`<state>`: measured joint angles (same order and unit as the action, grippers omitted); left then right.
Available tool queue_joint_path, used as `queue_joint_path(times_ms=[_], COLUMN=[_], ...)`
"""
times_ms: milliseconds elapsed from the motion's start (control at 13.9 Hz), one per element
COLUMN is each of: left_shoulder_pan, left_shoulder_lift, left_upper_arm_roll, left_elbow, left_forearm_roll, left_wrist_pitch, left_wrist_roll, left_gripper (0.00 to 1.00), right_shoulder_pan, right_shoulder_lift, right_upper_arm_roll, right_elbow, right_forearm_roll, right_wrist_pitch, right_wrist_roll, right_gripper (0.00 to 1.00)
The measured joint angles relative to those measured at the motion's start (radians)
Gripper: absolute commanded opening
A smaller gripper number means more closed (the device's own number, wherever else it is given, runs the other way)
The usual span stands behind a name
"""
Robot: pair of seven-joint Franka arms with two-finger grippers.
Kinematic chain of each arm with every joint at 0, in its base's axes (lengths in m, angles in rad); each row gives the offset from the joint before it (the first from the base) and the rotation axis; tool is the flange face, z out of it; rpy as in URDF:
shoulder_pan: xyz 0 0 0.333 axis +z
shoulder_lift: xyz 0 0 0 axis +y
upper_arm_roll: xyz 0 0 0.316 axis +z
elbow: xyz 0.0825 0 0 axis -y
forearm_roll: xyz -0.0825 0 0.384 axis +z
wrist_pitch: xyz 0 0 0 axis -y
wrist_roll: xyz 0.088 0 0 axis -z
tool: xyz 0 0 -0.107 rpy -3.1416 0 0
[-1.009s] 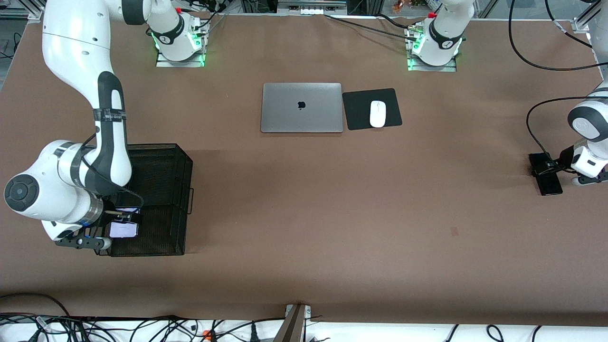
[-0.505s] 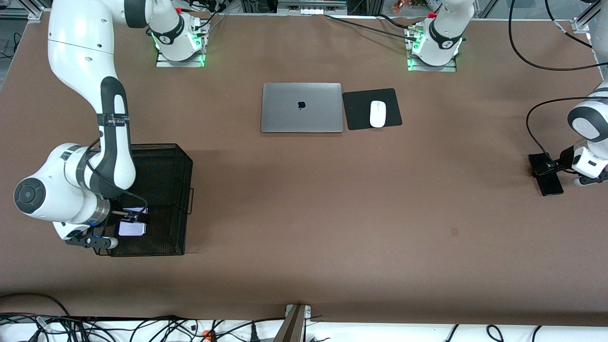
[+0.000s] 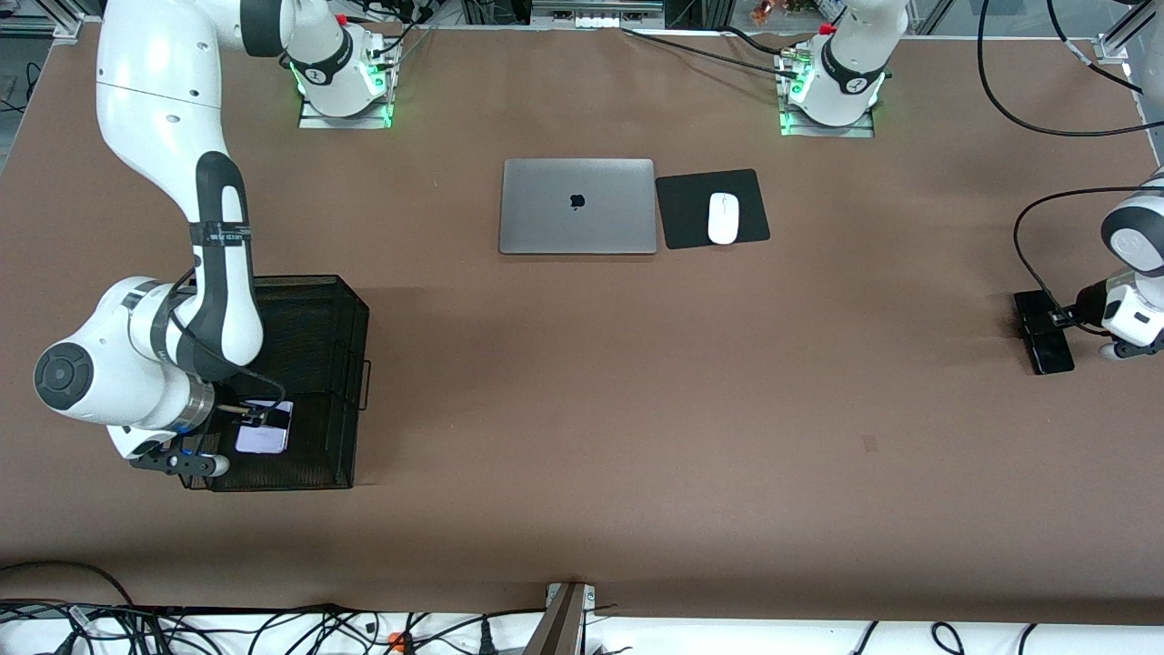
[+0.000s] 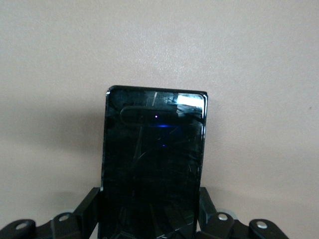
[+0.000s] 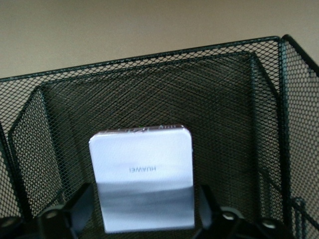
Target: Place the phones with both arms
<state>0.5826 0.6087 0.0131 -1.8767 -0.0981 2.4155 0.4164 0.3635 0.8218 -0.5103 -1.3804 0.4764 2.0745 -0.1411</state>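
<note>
Two white robot arms with black joint bands: right arm (image 3: 173, 227), left arm (image 3: 1132, 273). Two phones visible, possibly more hidden: one small squarish white-lavender phone (image 3: 263, 438) at 8 o'clock, one slim black phone (image 3: 1044, 331) at 3 o'clock. One black wire-mesh basket (image 3: 327, 318). One closed silver laptop (image 3: 577, 206). One white computer mouse (image 3: 723, 218). One black mouse pad (image 3: 684, 214).

Even overhead light, soft shadows, some glare and blur

The brown table (image 3: 582, 409) is evenly and brightly lit from above; the arms and the black mesh basket (image 3: 309, 364) cast only faint shadows. Green lamps glow at both arm bases. In the left wrist view the black phone (image 4: 154, 164) carries a white glare patch and blue reflections; in the right wrist view the white phone's (image 5: 144, 184) lower part looks blurred.
</note>
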Motion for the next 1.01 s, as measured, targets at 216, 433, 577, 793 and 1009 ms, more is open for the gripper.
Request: queue_joint_path(times_ms=[216,433,577,793,1009], left_shoulder_pan=[-0.001,-0.035,-0.108,-0.324,-0.567], left_shoulder_lift=[0.000,-0.002,-0.002,0.001,0.013], left_upper_arm_roll=[-0.002,-0.006,-0.012,-0.016,-0.012], left_elbow=[0.059,0.133,0.149,0.149,0.164], left_forearm_roll=[0.000,0.000,0.002,0.006,0.017], left_wrist_pitch=[-0.094,-0.198,-0.215,-0.218,-0.224], left_wrist_roll=[-0.022,-0.092,-0.161,-0.328,-0.563], left_gripper=[0.00,0.00,0.00,0.00,0.00], right_shoulder_pan=[0.000,0.000,-0.004,-0.008,0.015], right_shoulder_lift=[-0.003,-0.009,-0.016,-0.031,-0.054], right_upper_arm_roll=[-0.001,-0.006,-0.013,-0.017,-0.013], right_elbow=[0.012,0.077,0.151,0.240,0.292], right_forearm_roll=[0.000,-0.008,-0.032,-0.075,-0.076], right_wrist_pitch=[0.001,-0.060,-0.143,-0.266,-0.361], right_wrist_roll=[-0.020,-0.046,-0.049,-0.049,0.013], right_gripper=[0.99,0.98,0.99,0.99,1.00])
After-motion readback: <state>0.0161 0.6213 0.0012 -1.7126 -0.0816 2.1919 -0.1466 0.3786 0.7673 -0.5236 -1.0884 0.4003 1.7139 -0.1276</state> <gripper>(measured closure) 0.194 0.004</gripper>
